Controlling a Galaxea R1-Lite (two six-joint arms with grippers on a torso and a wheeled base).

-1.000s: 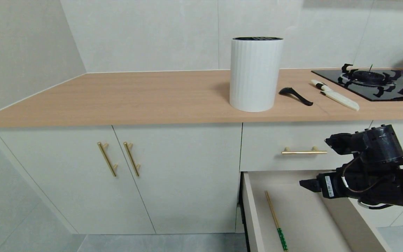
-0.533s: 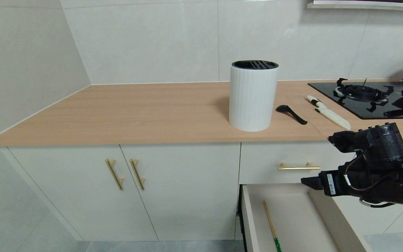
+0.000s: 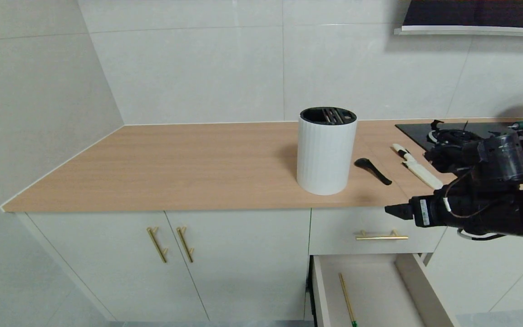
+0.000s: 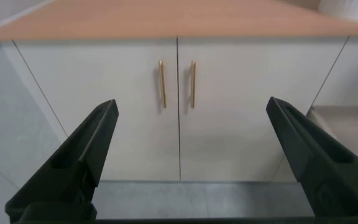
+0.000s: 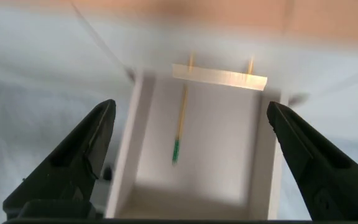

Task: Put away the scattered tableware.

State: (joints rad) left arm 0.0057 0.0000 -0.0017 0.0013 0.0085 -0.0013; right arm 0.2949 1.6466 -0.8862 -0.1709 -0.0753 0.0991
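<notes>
Right tool [image 3: 400, 211] hangs level with the front edge of the tabletop [image 3: 198, 168], above the open drawer [image 3: 321, 290]. In its wrist view we read the jaws as spread wide, with nothing held. Left tool [image 4: 191, 104] is likewise wide and empty, and it faces the double cabinet doors [image 4: 104, 112] with their two gold handles.

We note one wooden chopstick [image 3: 346, 299] with a green end lying lengthwise on the drawer floor, nearer the drawer's left wall.

On the tabletop a white ribbed holder [image 3: 326, 156] with a black slotted top stands upright. Just to its right a black utensil [image 3: 372, 170] lies flat; we cannot tell its kind. A pale-bladed knife [image 3: 416, 166] lies farther right, between the utensil and the black hob [image 3: 413, 129]
</notes>
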